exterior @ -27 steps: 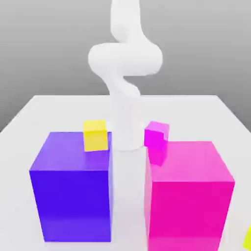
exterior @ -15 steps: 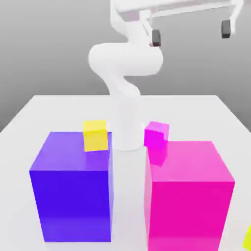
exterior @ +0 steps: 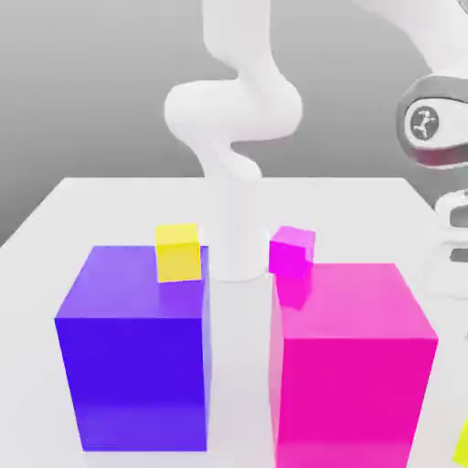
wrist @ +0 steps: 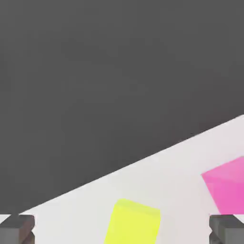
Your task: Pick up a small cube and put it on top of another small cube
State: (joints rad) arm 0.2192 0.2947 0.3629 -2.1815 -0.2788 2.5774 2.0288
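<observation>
The lime cube sits low in the hand view, a little right of centre, on the white table. In the exterior view only a sliver of it shows at the lower right corner, on the table beside the big magenta block. The gripper is spread wide and empty; its two fingertips stand at the bottom corners of the hand view with the cube between them, apart from both.

The step in hand looks like the approach before the grasp. To do it well, I would centre the cube between the fingers, come straight down, and close only once the pads flank two opposite faces; the magenta block nearby leaves little room on that side, so the outer finger should keep clear of it.

The cube is a cube: no long axis to speak of. It rests flat, and in the hand view its faces look slightly turned against the line between the fingers, so a small wrist roll may be needed to square up.

Well away, at the exterior view's centre, a yellow cube and a small magenta cube lie on top of the purple block and the magenta one.
</observation>
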